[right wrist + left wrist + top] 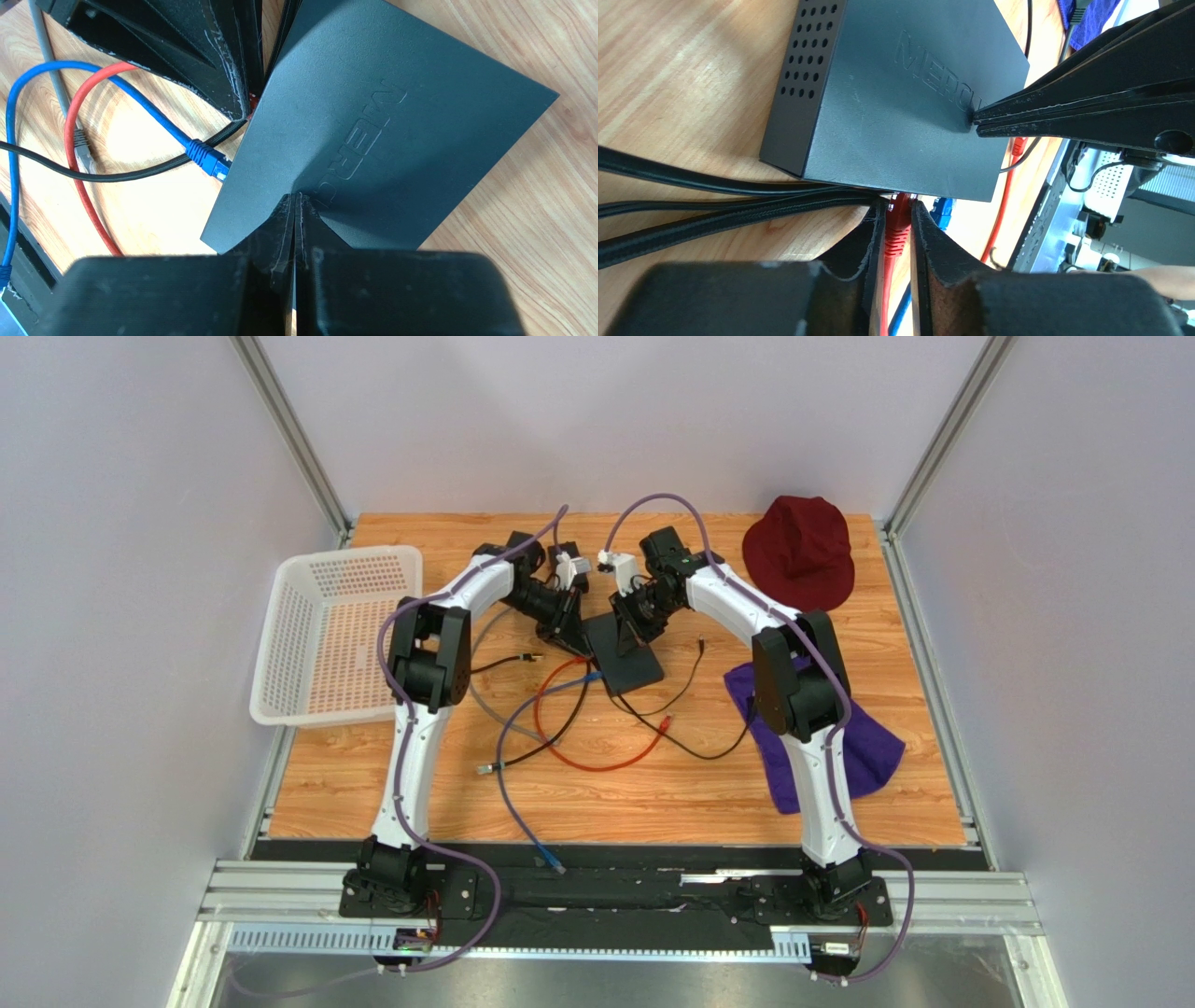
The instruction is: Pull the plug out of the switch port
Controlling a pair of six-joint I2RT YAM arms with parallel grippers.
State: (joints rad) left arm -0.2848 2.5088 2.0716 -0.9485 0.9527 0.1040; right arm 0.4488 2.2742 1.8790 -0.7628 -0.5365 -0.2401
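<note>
**Setting: enclosed robot test cell, lab bench**

I am driving a lab rig here, not a home or shop. Plain pale panel walls [126,546] close in a wood-grain tabletop [673,812] on three sides, with aluminium profile posts [292,434] at the far corners. The two arms [417,756] are bolted to an aluminium rail [954,896] at the near edge, with a slotted cable duct [603,941] just below.

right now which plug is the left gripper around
The red plug, inside the left gripper; the blue plug sits beside it, outside.

Plain pale walls [126,504] enclose a wooden table [659,805], aluminium rails [968,896] along its near edge.
</note>
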